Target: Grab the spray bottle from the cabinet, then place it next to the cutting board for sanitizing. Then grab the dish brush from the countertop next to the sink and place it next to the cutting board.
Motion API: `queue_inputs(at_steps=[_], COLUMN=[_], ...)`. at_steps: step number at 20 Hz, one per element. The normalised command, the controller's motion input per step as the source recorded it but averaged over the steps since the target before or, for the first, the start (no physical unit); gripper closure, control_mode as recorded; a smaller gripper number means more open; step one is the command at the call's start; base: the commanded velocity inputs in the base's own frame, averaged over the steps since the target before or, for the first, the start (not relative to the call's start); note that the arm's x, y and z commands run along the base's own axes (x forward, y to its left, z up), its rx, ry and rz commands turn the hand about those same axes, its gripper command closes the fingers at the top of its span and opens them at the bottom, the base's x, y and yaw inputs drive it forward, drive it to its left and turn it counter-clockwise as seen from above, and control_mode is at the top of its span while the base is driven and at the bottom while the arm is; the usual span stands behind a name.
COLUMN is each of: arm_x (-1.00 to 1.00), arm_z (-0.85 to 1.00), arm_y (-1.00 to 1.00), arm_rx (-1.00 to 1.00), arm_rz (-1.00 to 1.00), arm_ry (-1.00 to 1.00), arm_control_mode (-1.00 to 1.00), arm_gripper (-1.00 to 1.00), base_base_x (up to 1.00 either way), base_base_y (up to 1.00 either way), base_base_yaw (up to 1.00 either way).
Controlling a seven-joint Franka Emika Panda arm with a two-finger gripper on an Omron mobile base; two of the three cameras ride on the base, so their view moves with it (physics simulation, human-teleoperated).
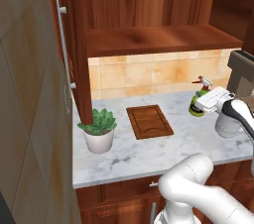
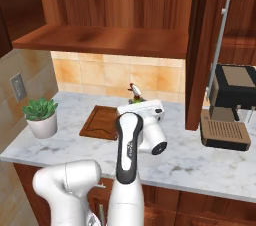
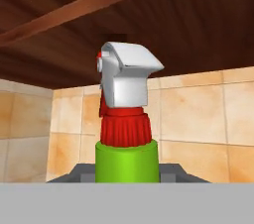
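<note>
The jaws are clamped on the green spray bottle (image 1: 197, 105), holding it upright just above the marble worktop (image 1: 149, 153), against the tiled wall. It sits to the right of the wooden cutting board (image 1: 149, 121), near it but apart, below the cabinet (image 1: 149, 39).

even, soft rendered light across all views, with no single bright source to be seen. the marble tabletop (image 1: 149, 153) is bright and free of glare. the potted plant (image 1: 99, 131) casts only a faint smudge of shadow. the underside of the cabinet (image 3: 149, 15) is dim in the hand view, while the tiled wall (image 1: 149, 74) glows warm. edges are slightly soft and low in resolution, with blocky textures on the spray bottle (image 3: 127, 119) seen close up. straight lines stay straight towards the picture borders.
</note>
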Motion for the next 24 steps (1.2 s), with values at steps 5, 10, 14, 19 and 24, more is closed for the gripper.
queue_inputs(at_steps=[5, 10, 14, 19, 24], arm_x=[0.72, 0.36, 0.37, 0.36, 0.38], arm_z=[-0.23, -0.24, -0.58, -0.54, -0.50], arm_y=[0.00, 0.05, 0.04, 0.00, 0.18], arm_rx=[-0.01, -0.02, -0.09, -0.06, -0.03], arm_rz=[0.10, 0.07, 0.10, 0.09, 0.04], arm_ry=[0.04, 0.05, 0.00, 0.00, 0.01], arm_control_mode=[-1.00, -1.00, -1.00, -1.00, -1.00], arm_gripper=[1.00, 1.00, 1.00, 1.00, 1.00], base_base_x=[0.00, 0.00, 0.00, 0.00, 0.00], base_base_y=[0.00, 0.00, 0.00, 0.00, 0.00], base_base_yaw=[0.00, 0.00, 0.00, 0.00, 0.00])
